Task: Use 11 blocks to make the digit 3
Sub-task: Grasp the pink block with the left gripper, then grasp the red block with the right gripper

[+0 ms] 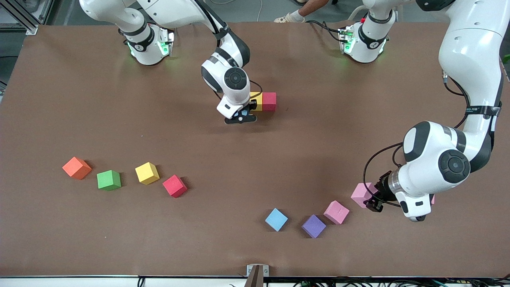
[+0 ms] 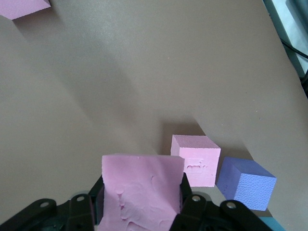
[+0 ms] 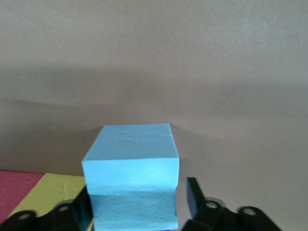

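A yellow block [image 1: 257, 101] and a red block [image 1: 269, 101] sit side by side mid-table, toward the robots' bases. My right gripper [image 1: 241, 115] is low beside the yellow block. Its fingers stand around a light blue block [image 3: 130, 183] with a gap at one finger [image 3: 193, 195], so it is open; the yellow block [image 3: 53, 192] touches that light blue block. My left gripper [image 1: 368, 200] is shut on a pink block [image 1: 361, 193], seen between the fingers in the left wrist view [image 2: 142, 192], low at the table.
Loose blocks lie near the front camera: pink [image 1: 336, 212], purple [image 1: 313, 226] and light blue [image 1: 276, 219] beside the left gripper. Red [image 1: 175, 185], yellow [image 1: 147, 173], green [image 1: 108, 179] and an orange cube [image 1: 77, 168] lie toward the right arm's end.
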Robot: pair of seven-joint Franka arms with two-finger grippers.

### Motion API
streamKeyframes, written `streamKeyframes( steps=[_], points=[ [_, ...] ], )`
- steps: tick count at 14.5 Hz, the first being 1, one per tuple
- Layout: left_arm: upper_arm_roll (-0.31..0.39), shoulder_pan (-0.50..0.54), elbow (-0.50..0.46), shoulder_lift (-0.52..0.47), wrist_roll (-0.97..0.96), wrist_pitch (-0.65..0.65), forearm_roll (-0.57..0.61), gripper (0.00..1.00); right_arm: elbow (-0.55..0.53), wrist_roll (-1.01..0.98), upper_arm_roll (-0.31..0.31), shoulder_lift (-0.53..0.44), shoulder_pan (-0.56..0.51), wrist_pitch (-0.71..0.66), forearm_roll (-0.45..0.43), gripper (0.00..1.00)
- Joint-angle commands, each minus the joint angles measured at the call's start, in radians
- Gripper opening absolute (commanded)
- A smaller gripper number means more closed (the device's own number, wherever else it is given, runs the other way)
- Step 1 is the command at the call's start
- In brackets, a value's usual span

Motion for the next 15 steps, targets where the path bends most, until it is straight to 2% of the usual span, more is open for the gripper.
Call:
streamKeyframes(
  steps=[1, 8, 11, 15],
  points=[
    [-0.003, 0.005, -0.012, -0.023, -0.012, -0.014, -0.018, 0.15, -0.015, 0.018, -0.005, -0.028, 0.002, 0.005, 0.011, 1.0],
    [-0.003, 0.005, -0.012, -0.023, -0.009, -0.014, -0.016, 0.15, 0.063, 0.021, -0.019, -0.085, -0.094, 0.005, 0.011, 1.0],
    [-0.003, 0.005, -0.012, -0.023, -0.008, -0.014, -0.015, 0.15, 0.1, 0.016, -0.057, -0.088, -0.215, 0.005, 0.01, 1.0],
    [-0.003, 0.005, -0.012, -0.023, 0.0, -0.014, -0.015, 0.15, 0.235, 0.058, -0.059, -0.022, -0.377, 0.005, 0.011, 1.0]
  ],
)
